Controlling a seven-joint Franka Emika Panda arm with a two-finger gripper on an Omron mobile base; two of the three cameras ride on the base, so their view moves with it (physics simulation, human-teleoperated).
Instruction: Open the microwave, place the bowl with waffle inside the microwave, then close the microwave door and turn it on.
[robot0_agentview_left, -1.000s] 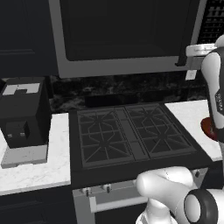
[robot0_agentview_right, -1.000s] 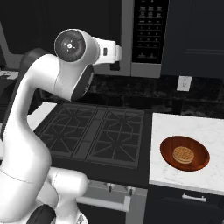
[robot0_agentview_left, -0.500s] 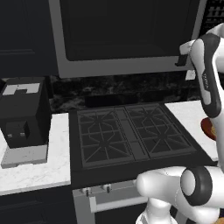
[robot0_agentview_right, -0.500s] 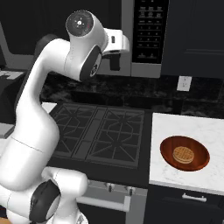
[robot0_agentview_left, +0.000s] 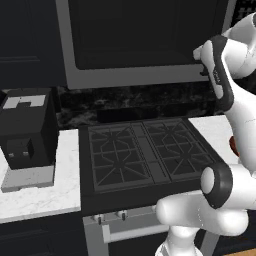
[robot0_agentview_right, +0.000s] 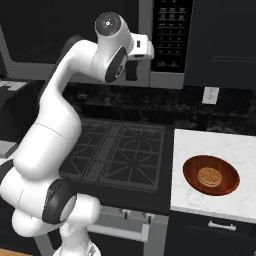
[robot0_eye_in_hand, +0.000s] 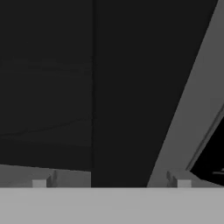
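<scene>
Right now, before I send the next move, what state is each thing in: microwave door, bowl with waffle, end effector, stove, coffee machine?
microwave door: shut, flush with its grey frame.
bowl with waffle: upright on the white counter right of the stove, waffle lying flat inside.
end effector: open, empty, up close to the door's glass.
stove: no flame showing, grates bare.
coffee machine: upright on the left counter.

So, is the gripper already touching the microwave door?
Cannot tell. In the right base view the open gripper is right in front of the microwave door, but no view shows contact or gap plainly.
</scene>
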